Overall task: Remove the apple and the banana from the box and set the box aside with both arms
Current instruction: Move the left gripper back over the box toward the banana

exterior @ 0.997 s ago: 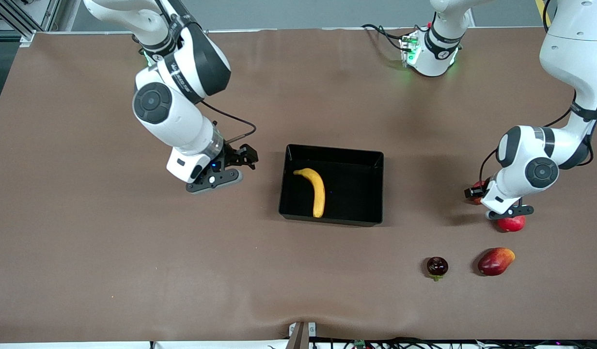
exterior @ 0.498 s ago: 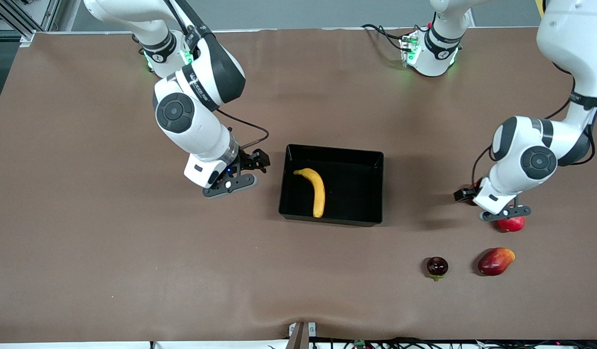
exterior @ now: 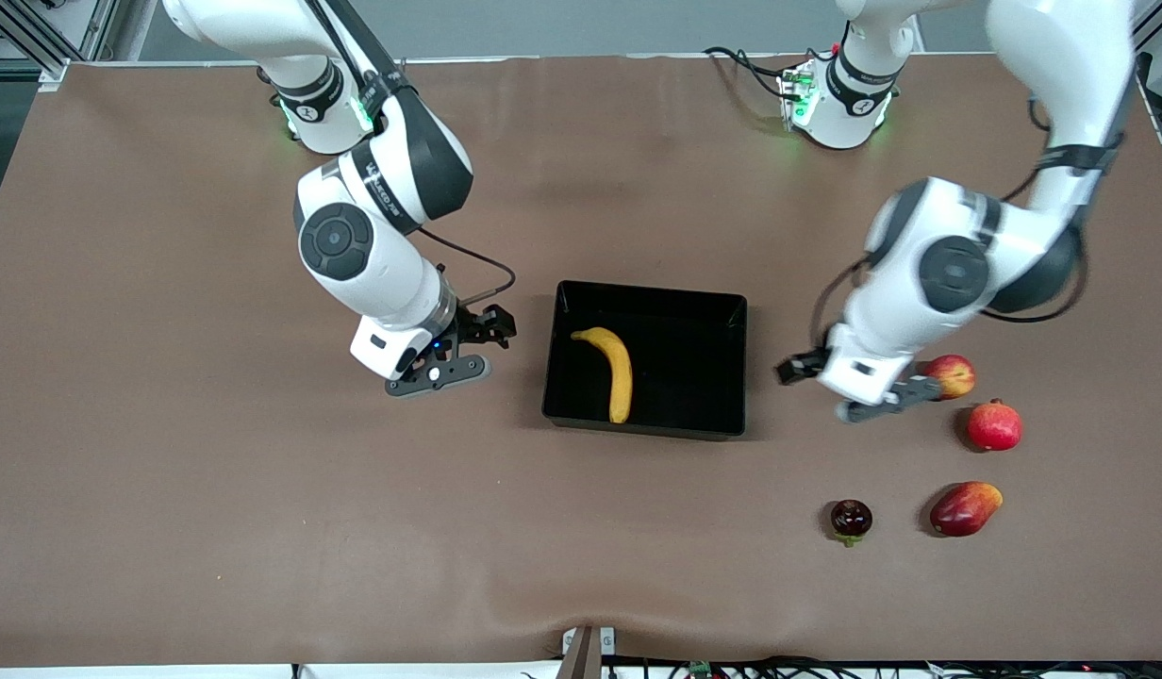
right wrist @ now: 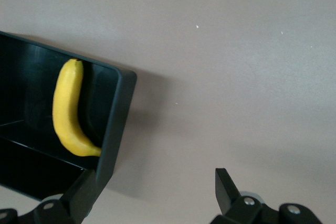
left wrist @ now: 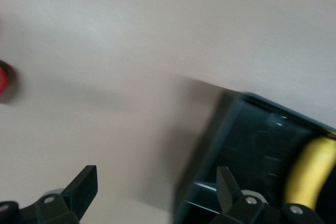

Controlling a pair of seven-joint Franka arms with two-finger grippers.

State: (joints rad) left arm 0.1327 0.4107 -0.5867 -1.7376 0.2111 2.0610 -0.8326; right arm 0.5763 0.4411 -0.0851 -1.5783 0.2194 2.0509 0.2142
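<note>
banana (exterior: 617, 370): lying in box (exterior: 680, 426), frame centre
apple (exterior: 953, 375): on desk (exterior: 166, 471)
left pincer (left wrist: 157, 195): spread, empty
right pincer (right wrist: 152, 195): spread, empty

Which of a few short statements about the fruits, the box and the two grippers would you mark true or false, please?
1. The banana lies inside the black box. True.
2. The apple is in the box. False: it sits on the table, toward the left arm's end.
3. The left gripper holds the apple. False: it is open and empty, over the table between box and apple.
4. The right gripper is open beside the box. True.
5. The pomegranate lies nearer the front camera than the apple. True.
</note>
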